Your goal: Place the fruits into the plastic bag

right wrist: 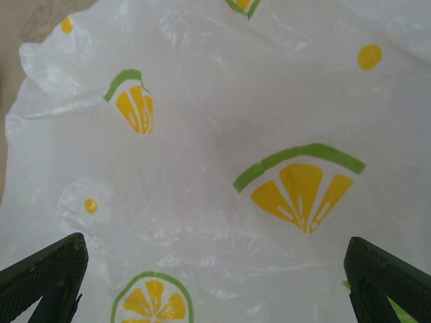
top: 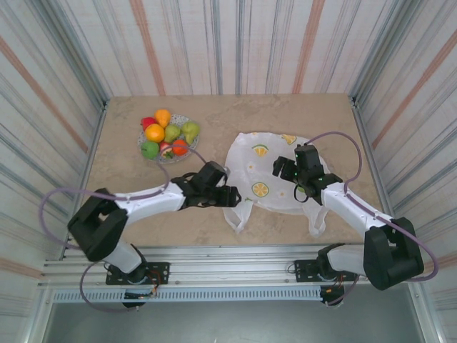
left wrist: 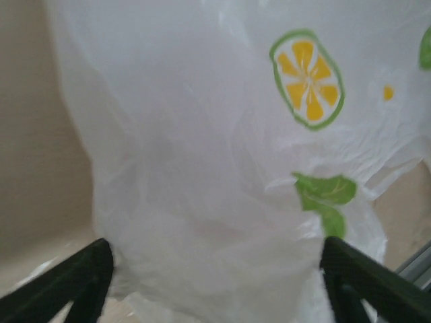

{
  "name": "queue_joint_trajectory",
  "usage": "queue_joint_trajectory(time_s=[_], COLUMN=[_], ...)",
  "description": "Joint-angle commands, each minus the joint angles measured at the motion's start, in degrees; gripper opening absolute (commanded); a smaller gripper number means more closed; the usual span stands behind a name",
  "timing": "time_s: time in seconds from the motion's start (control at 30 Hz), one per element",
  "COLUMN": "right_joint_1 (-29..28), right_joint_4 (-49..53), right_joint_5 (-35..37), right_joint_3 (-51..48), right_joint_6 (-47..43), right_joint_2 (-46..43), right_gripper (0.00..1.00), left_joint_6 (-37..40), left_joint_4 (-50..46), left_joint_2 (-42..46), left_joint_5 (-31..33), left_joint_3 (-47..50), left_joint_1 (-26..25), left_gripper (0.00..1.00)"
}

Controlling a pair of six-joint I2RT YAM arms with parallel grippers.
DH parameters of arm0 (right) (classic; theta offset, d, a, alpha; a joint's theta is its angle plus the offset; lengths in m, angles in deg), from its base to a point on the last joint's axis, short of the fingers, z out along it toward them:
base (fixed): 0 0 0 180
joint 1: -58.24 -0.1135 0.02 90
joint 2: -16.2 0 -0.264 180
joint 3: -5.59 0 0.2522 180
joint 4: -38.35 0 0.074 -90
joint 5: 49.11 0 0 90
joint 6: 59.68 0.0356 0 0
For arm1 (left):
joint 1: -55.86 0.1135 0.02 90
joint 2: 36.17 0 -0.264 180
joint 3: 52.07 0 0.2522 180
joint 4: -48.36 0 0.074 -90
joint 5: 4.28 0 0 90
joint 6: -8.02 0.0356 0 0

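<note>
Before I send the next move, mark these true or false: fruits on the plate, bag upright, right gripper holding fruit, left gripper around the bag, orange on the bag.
1. The fruits sit piled on the plate at the far left of the table. True.
2. The plastic bag stands upright with its mouth open. False: it lies flat on the table, handles toward the near edge.
3. The right gripper is shut on a fruit. False: it is open over the bag and holds nothing.
4. The left gripper has its fingers apart with bag plastic between them. True.
5. An orange lies on the bag. False: it is on the plate with the other fruits.
</note>
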Motion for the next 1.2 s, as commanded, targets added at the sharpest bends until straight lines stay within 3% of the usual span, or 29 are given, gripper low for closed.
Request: queue_joint_trajectory(time_s=[0.0,0.13,0.3,0.4,0.63,0.87,1.17], right_joint_1=[-0.56,-0.77,-2.24,-2.31,-5.43,-12.72,-22.06], right_joint_4=[4.18,6.06,5.04,4.49,1.54,2.66,-5.16], right_joint_5=[-0.42,-1.92,-3.30,-3.61,-8.51,-11.20,-10.90], right_joint_3=[1.86,2.30,2.20,2.54,2.74,5.97,5.25], right_joint_6=[0.00,-2.89,-8.92,-10.62,-17.07,-30.27,-41.04], right_joint_2=[-0.99,-2.87,-4.64,-4.54,-3.65,0.78,9.47], right_gripper=[0.99,0.99,0.99,0.99,1.00,0.92,0.79], left_joint_6=[3.05,4.94,7.48,9.38,15.74,18.94,19.57], left_joint_4=[-1.57,-0.51,-0.22,-1.74,-9.64,-12.77,-11.69], left_joint_2=[-2.57,-1.96,-0.83,0.51,4.98,5.05,3.35], left_joint_5=[-1.75,-2.19,-9.68,-12.11,-13.73,-17.62,-19.94], left_joint_3=[-3.88,-4.78,-4.75,-4.39,-5.86,-7.92,-9.06], left_joint_1=[-0.67,-0.06,4.34,7.13,15.03,23.73,25.86], left_gripper=[0.67,0.43,0.14,0.02,0.00,0.00,0.00])
